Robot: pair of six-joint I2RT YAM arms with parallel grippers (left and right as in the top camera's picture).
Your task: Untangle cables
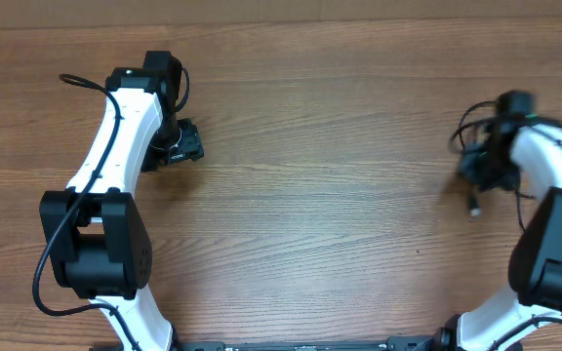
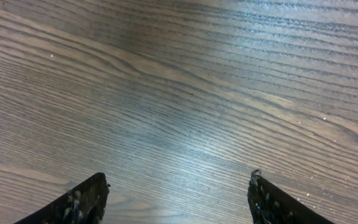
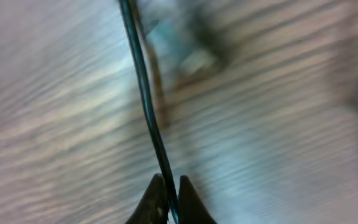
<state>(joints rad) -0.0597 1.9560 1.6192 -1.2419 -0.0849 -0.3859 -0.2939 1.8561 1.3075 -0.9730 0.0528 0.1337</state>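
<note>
Thin black cables point(image 1: 476, 161) hang in a blurred bundle at the far right of the table, with a plug end dangling below. My right gripper point(image 1: 491, 166) is shut on one cable point(image 3: 145, 93), which runs straight up from between its fingertips point(image 3: 168, 186) in the blurred right wrist view. My left gripper point(image 1: 185, 142) is at the far left, open and empty; its two fingertips point(image 2: 179, 183) stand wide apart over bare wood. No cable shows in the left wrist view.
The wooden table point(image 1: 320, 195) spans the view. The thick black arm cable point(image 1: 86, 83) loops beside the left arm. The arm bases stand at the front edge.
</note>
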